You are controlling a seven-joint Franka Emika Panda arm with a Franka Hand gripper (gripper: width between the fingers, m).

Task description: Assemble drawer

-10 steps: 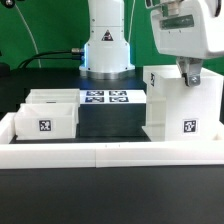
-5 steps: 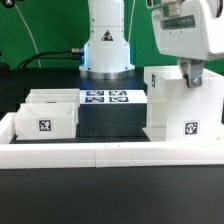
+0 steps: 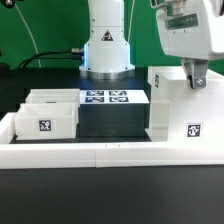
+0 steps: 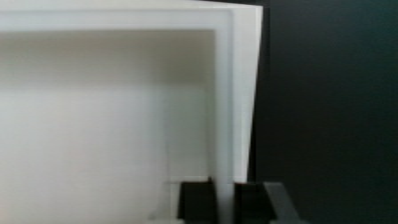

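The tall white box casing (image 3: 183, 108) stands at the exterior view's right, with a square tag on its front. My gripper (image 3: 197, 76) comes down from above and is shut on the casing's upper wall. In the wrist view the thin white casing wall (image 4: 237, 110) runs between my two dark fingers, and my gripper (image 4: 238, 202) pinches its edge. Two smaller white trays stand at the exterior view's left. The front tray (image 3: 45, 120) carries a tag and the rear tray (image 3: 52, 97) sits right behind it.
The marker board (image 3: 105, 97) lies flat at the back middle, in front of the arm's base (image 3: 106, 55). A low white border rail (image 3: 100, 152) runs along the front and up the left side. Dark table surface lies between trays and casing.
The casing has shifted slightly toward the exterior view's right along with my gripper. The trays have not moved.
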